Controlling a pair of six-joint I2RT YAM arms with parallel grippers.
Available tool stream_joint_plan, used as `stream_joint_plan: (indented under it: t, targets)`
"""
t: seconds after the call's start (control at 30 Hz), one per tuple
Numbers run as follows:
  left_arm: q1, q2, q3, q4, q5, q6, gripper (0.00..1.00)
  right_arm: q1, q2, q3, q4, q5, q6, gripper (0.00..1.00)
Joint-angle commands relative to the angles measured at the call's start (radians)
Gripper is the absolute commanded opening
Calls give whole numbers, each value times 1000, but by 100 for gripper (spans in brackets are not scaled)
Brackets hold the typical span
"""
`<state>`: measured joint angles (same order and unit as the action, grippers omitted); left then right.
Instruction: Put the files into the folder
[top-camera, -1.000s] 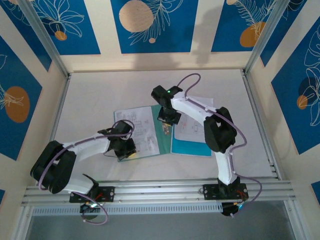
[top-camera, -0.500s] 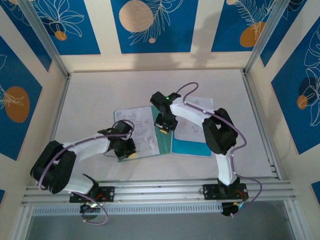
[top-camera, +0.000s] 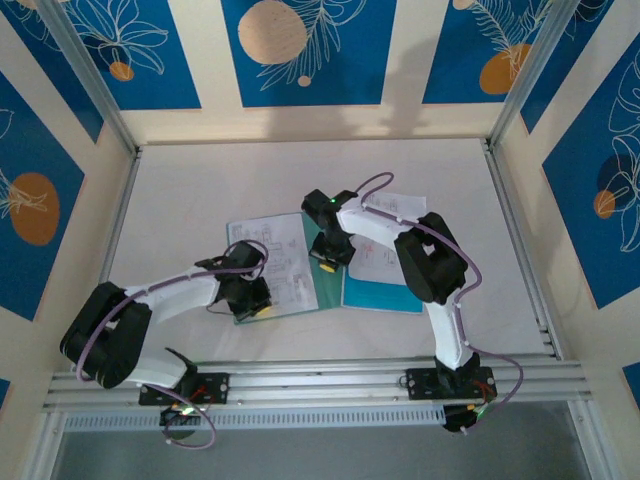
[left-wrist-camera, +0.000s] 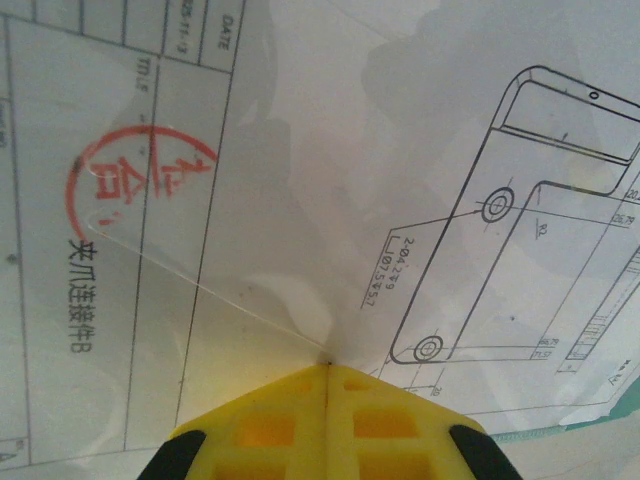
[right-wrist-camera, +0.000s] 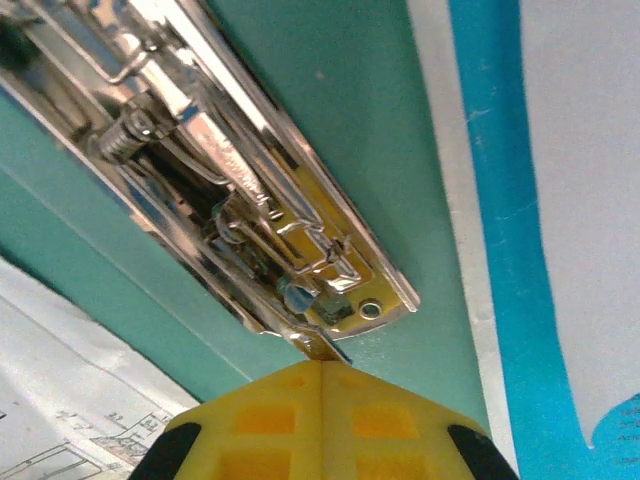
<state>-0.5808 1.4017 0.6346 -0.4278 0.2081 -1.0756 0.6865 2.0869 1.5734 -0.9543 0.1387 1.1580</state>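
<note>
The teal-green folder (top-camera: 323, 286) lies open on the table, its metal clip (right-wrist-camera: 250, 200) along the spine. One white printed sheet of the files (top-camera: 280, 255) covers its left half. More white sheets (top-camera: 375, 263) and the bright blue sheet (top-camera: 385, 297) lie at its right. My left gripper (top-camera: 262, 308) is shut. Its yellow tips (left-wrist-camera: 328, 365) press on the drawing sheet (left-wrist-camera: 400, 150), which puckers there. My right gripper (top-camera: 327, 265) is shut too, its tips (right-wrist-camera: 322, 362) against the end tab of the clip. The blue sheet (right-wrist-camera: 490, 150) runs beside the spine.
Aluminium rails (top-camera: 520, 230) frame the white table on the left, right and near sides. Patterned blue and cream walls stand close behind and beside it. Bare table surface (top-camera: 200, 190) lies beyond the folder.
My right gripper has slid along the spine toward the near side and slightly left, reaching the clip's end. The left arm has stayed put on the sheet.
</note>
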Motion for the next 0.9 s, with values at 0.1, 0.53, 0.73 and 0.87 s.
stream_joint_plan:
  t: [0.1,0.53,0.73,0.87]
  targets:
    - [-7,6,-25,-81,-34,-1,0,-6,32,-27,-46,29,25,0]
    - [-7,2,-25,-88,-35,-2,0,-3,108,33,-126,98,28,0]
    - [-7,-1,-27,-93,-37,-1,0,-5,190,86,-229,171,31,0]
    - [-8,-4,-30,-94,-36,-1,0,-11,215,81,-237,175,28,0]
